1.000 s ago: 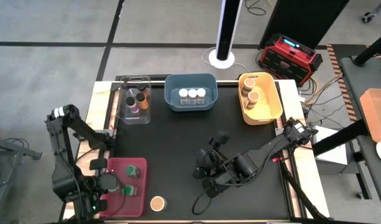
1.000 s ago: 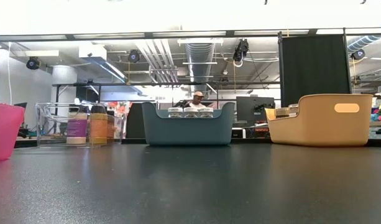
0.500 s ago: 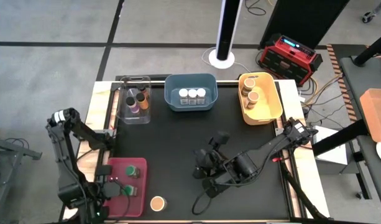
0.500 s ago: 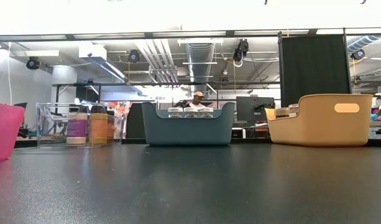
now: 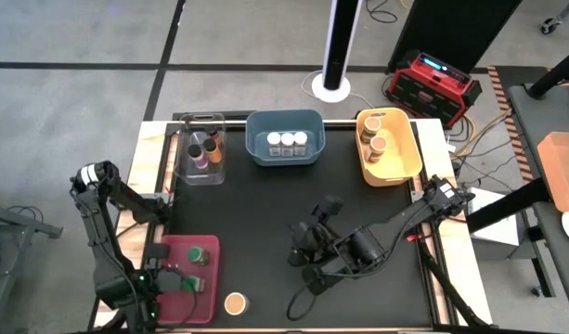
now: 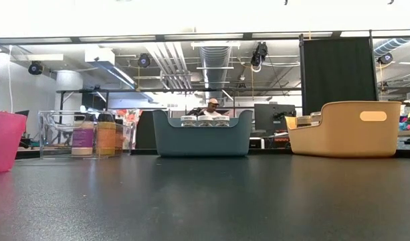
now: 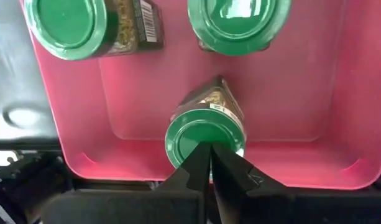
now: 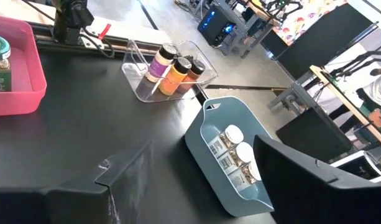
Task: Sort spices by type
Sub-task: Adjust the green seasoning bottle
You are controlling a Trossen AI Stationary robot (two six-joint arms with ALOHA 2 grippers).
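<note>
Three green-lidded spice jars stand in the red bin (image 7: 364, 93) at the table's near left. My left gripper (image 7: 210, 147) points straight down into this bin, shut, its tips over the near rim of one green lid (image 7: 199, 134). In the high view that gripper (image 5: 173, 278) is at the red bin (image 5: 210, 306). One tan-lidded jar (image 5: 235, 303) stands on the table just right of the bin. My right gripper (image 5: 307, 255) hovers open over the middle of the table, with nothing between its fingers (image 8: 115, 180). My left gripper's shut fingertips (image 7: 206, 155) come from above at the near rim of the green lid (image 7: 190, 146) of the jar nearest the bin's near wall. I cannot tell whether they touch it.
Along the far edge stand a clear bin (image 5: 187, 162) with purple, orange and dark jars, a blue bin (image 5: 284, 160) with three white-lidded jars, and a yellow bin (image 5: 409, 158) with tan-lidded jars. A black mat (image 5: 265, 204) lies bare between them and the arms.
My left gripper has sunk toward the jars in the red bin, and its wrist has rolled a little. The right arm has kept still.
</note>
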